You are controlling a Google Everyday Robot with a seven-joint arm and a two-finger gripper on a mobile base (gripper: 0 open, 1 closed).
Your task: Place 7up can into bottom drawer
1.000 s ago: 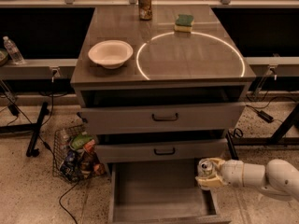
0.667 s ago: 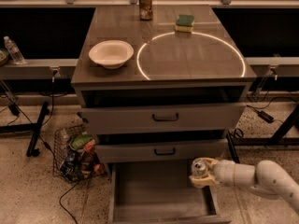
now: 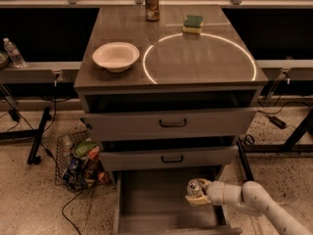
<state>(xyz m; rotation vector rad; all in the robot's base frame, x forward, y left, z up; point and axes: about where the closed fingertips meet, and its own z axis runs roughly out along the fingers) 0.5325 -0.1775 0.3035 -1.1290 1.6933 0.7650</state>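
The bottom drawer (image 3: 146, 199) is pulled out at the foot of the grey cabinet, a wide shallow grey tray. My gripper (image 3: 196, 192) reaches in from the lower right and is shut on the 7up can (image 3: 194, 187), a pale can with a silver top. The can sits over the drawer's right part, held upright. I cannot tell whether it touches the drawer floor. The white arm (image 3: 254, 202) trails off to the bottom right corner.
A brown-red can (image 3: 152, 4), a green and yellow sponge (image 3: 193, 24) and a white bowl (image 3: 116, 56) stand on the cabinet top. Two upper drawers (image 3: 171, 124) with black handles stand slightly open. A wire basket (image 3: 78, 163) of items sits on the floor at left.
My gripper has moved left with the 7up can, from beside the drawer's right edge to over the drawer's inside.
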